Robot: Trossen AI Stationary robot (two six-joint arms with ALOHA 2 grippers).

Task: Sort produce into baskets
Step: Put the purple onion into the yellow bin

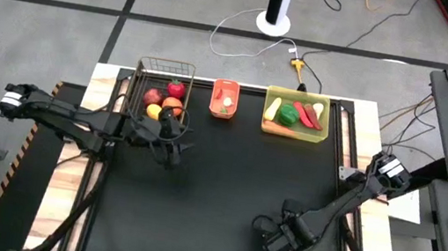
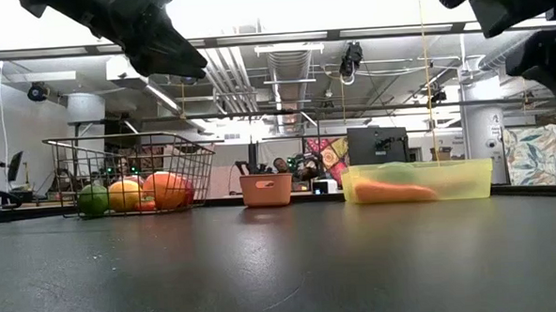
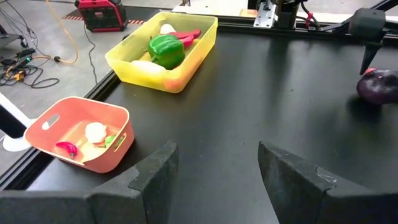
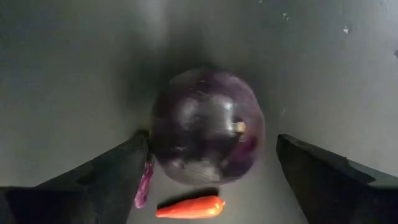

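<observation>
the purple eggplant (image 4: pixel 206 127) fills my right wrist view, sitting on the black table (image 1: pixel 223 188) straight ahead of the right gripper (image 1: pixel 270 244), whose two dark fingers (image 4: pixel 106 177) stand wide apart on either side of it, not touching, nothing held. it looks round from here, so i can't read a long axis; a small red chilli (image 4: pixel 189 207) lies just beside it near the fingers, and i'd want to keep that out of the grip. the right arm is far nearer: it reaches low over the near part of the table, wrist tipped steeply down at the eggplant. the left gripper (image 1: pixel 169 144) hangs by the wire-mesh basket (image 1: pixel 163 72), fingers parted and empty, well apart from the eggplant. the orange basket (image 1: pixel 224 99) and yellow-green bin (image 1: pixel 295 129) sit at the far edge, already holding produce.
</observation>
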